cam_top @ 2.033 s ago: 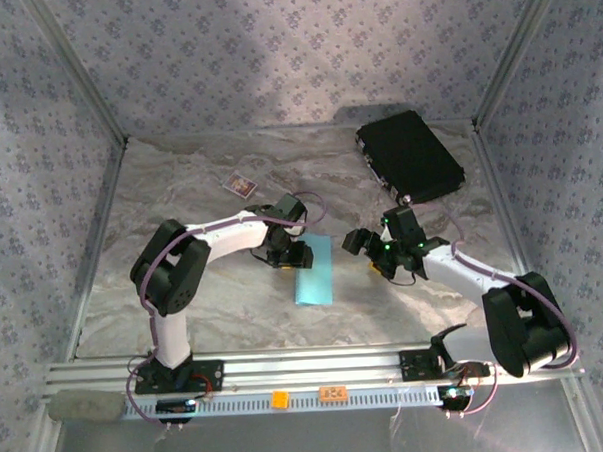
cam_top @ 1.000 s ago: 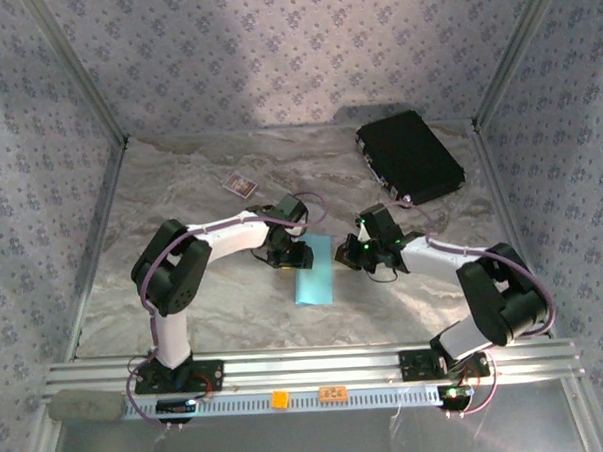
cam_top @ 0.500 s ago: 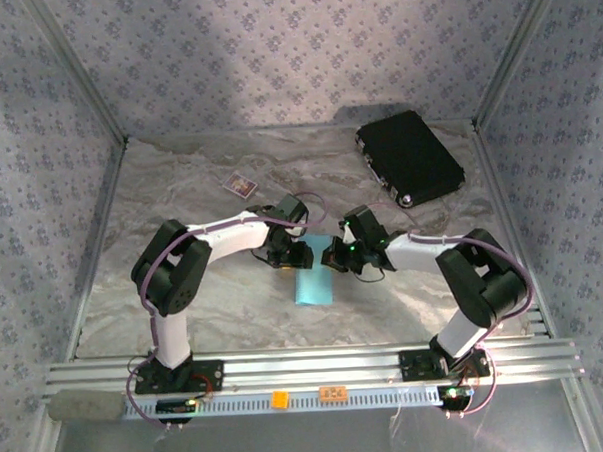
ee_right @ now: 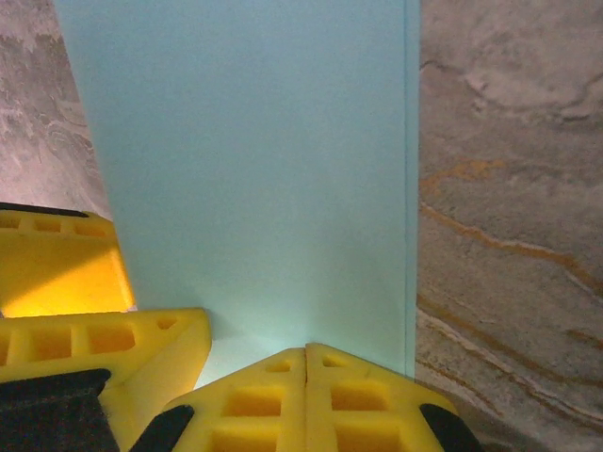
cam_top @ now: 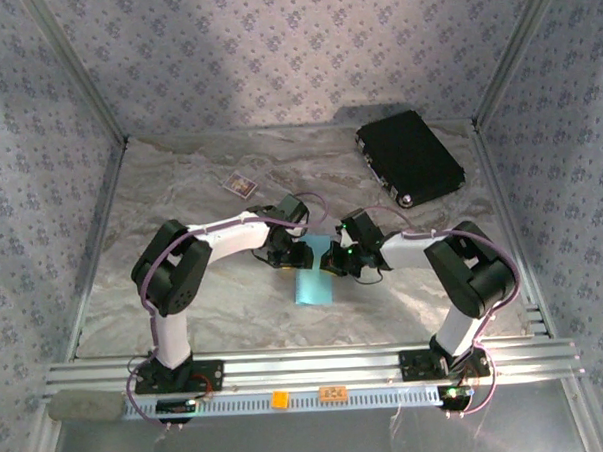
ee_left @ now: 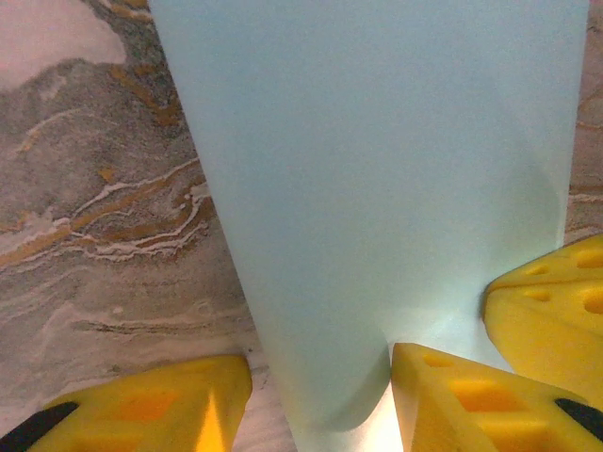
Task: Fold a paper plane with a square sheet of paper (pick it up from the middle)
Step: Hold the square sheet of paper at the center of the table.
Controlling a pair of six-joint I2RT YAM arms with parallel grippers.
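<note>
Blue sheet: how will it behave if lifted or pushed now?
Probably floppy: the blue sheet bows into a curl between the fingers of the left gripper. It looks thin, so likely light and apt to slide on the smooth table if pushed. Its doubled edge in the right wrist view suggests a fold, perhaps slightly stiffer there.

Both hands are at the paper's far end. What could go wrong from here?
1. The left hand is open astride a curled edge of the paper; closing may crumple it rather than crease it.
2. The shut right hand sits right beside the left hand's fingers; they could collide.
3. If the right hand drags, the paper may skew.
</note>
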